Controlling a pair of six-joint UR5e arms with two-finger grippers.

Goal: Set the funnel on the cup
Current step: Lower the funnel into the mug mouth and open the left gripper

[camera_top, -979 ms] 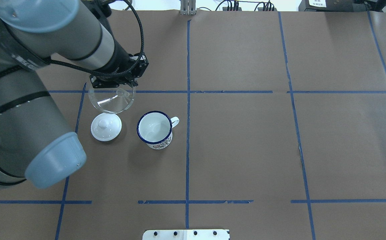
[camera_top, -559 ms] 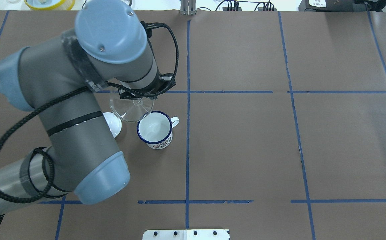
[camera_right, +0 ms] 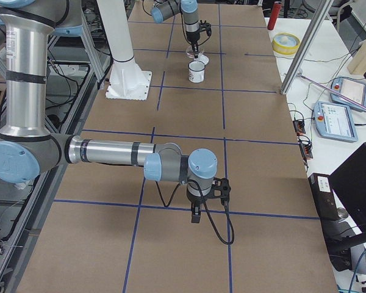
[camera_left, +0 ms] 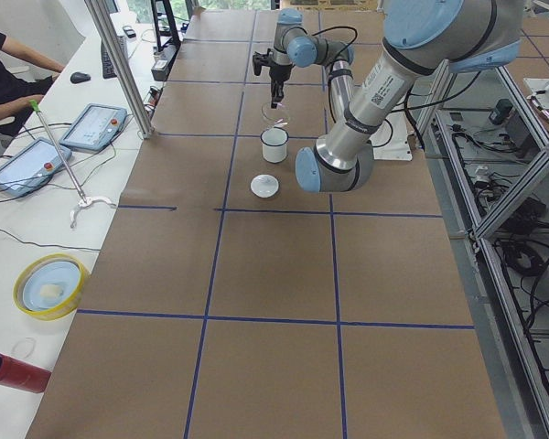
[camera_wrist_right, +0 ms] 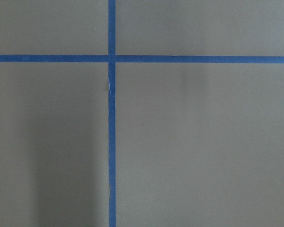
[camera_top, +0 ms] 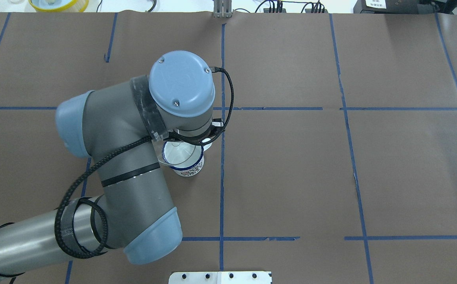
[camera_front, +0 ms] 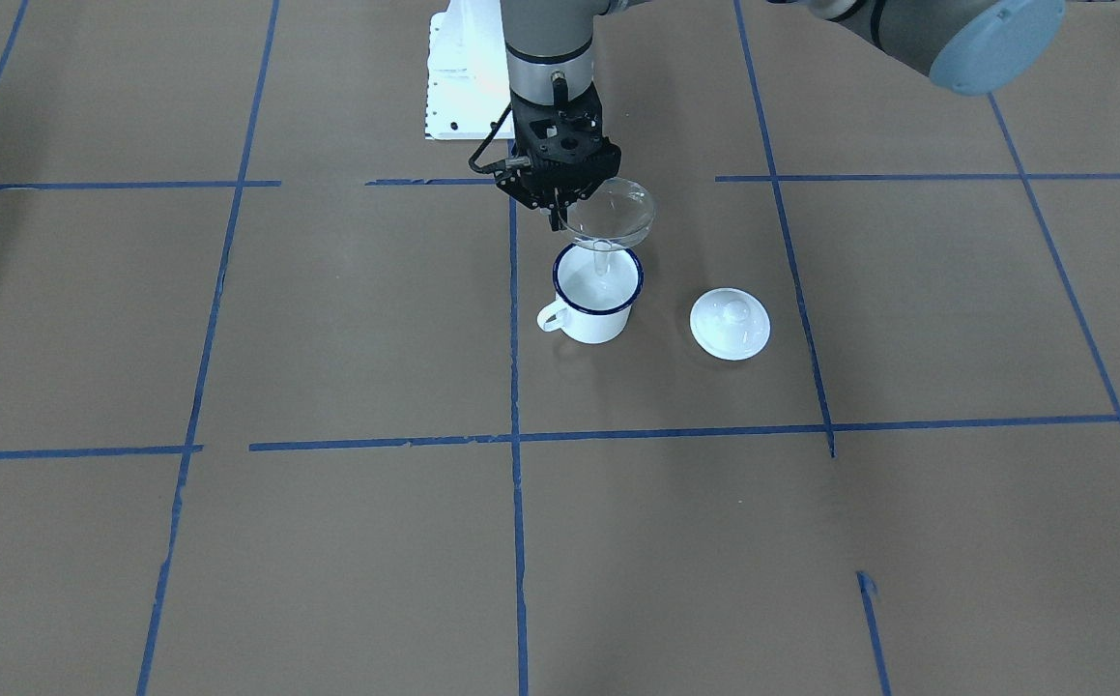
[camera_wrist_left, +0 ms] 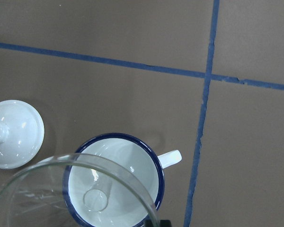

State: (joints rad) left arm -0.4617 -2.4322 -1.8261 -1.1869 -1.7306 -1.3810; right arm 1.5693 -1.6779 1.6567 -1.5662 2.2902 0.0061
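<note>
Your left gripper (camera_front: 557, 215), fingers clamped on the rim of the clear cone-shaped funnel (camera_front: 608, 217), holds it above the blue-rimmed white enamel mug (camera_front: 596, 311), spout aimed into the mouth. Seating and release are not yet done. Your right gripper (camera_right: 195, 215) sits well apart; you cannot tell its finger state.

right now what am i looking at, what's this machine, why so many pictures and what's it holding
It's a two-armed robot at a table covered in brown paper with blue tape lines. Two pictures look down from above, two from the table's ends, and two from cameras on the wrists. On the table stand a blue-rimmed white enamel mug and, beside it, a white knobbed lid. The left arm's pincer grips a clear funnel by its rim, spout hanging over the mug's mouth, not yet resting on it. The right pincer hangs over bare paper.
</note>
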